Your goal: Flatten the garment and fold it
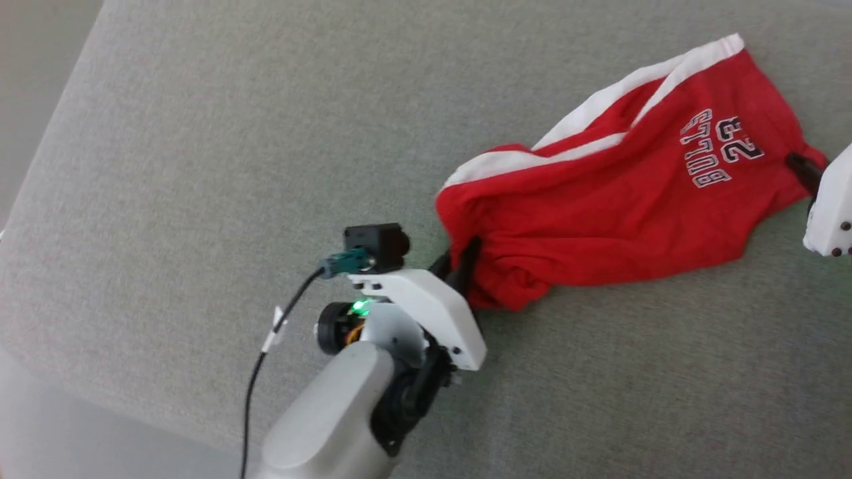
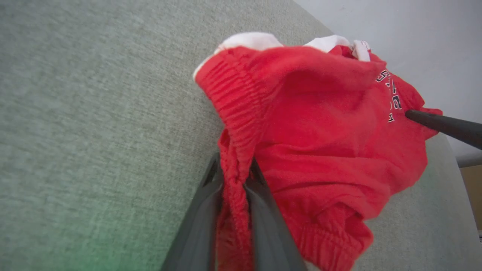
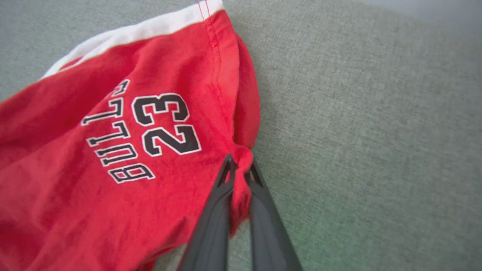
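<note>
Left gripper [image 2: 233, 167] clamped tight on waistband [image 2: 231, 109], fabric between fingers. Right gripper [image 3: 239, 168] pinching hem [image 3: 244, 155] corner beside "23". Shorts [image 1: 612, 193] bunched on mat [image 1: 200, 166], strung between both grippers. Best guess: draw grippers apart evenly, low, till wrinkles go; thin pinch may slip.

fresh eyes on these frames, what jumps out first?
The bright red shorts, bunched on the grey-green cloth surface right of centre in the head view, with white side stripes and the BULLS 23 lettering near the leg hem. Next, a gripper pinches each end: the left gripper is shut on the elastic waistband, the right gripper on a hem corner beside the lettering.
</note>
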Robot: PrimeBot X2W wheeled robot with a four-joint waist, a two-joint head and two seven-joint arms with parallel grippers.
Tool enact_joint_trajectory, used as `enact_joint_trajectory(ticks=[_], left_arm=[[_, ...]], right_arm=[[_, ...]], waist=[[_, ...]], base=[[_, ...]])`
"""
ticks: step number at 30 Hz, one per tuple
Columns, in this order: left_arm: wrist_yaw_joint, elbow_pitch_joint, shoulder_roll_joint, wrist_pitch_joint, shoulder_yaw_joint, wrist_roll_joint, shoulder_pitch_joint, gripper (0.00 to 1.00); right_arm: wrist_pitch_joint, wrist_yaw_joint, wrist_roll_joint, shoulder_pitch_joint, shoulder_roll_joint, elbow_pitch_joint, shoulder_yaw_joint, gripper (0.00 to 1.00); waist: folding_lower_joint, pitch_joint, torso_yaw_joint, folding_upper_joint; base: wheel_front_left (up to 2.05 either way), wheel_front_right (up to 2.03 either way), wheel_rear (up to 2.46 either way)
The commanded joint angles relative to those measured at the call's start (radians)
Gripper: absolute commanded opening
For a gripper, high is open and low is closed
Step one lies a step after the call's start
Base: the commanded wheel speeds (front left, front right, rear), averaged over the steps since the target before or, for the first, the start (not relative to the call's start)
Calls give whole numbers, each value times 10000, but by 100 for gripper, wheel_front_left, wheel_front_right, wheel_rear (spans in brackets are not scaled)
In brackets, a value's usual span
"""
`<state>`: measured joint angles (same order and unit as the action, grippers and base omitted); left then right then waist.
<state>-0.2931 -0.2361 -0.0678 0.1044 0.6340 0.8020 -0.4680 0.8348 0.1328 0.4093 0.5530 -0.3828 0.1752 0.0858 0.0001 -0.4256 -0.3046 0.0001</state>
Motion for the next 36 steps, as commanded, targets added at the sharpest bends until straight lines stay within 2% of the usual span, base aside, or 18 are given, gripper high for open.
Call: enact_joint_trajectory(ticks=[1, 6, 12, 18, 22, 31, 36], left_arm=[[-114, -79, -180, 22, -89, 64, 252, 0], [-64, 283, -591, 488, -32, 246, 612, 0], [-3, 983, -1244, 1224, 186, 404, 1143, 0], [-134, 1969, -1871, 1605, 90, 695, 1949, 0], [-314, 2562, -2419, 1723, -44, 800, 2625, 0], [-559, 3582, -3200, 1978, -191, 1034, 3673, 0], [-615, 3714, -3398, 1960, -310, 1087, 3869, 0]], right_arm=[[-139, -21, 106, -192, 51, -14, 87, 0], [-614, -21, 577, -1211, 484, -612, 464, 0], [-906, -21, 910, -3001, 1200, -2011, 1139, 0], [-1046, -21, 1078, -4992, 2406, -3555, 1581, 0], [-1136, -21, 1075, -6160, 2935, -4328, 1668, 0], [-1482, -21, 1266, -7574, 3311, -4993, 1793, 0], [-1843, -21, 1677, -7815, 3322, -4766, 1568, 0]], waist=[[-1, 514, 453, -1], [-1, 1158, 1004, -1], [-1, 1614, 1703, -1], [-1, 1910, 2466, -1], [-1, 2067, 2916, -1], [-1, 2216, 3551, -1], [-1, 2205, 3707, -1]], base=[[0, 0, 0], [0, 0, 0], [0, 0, 0], [0, 0, 0], [0, 0, 0], [0, 0, 0], [0, 0, 0]])
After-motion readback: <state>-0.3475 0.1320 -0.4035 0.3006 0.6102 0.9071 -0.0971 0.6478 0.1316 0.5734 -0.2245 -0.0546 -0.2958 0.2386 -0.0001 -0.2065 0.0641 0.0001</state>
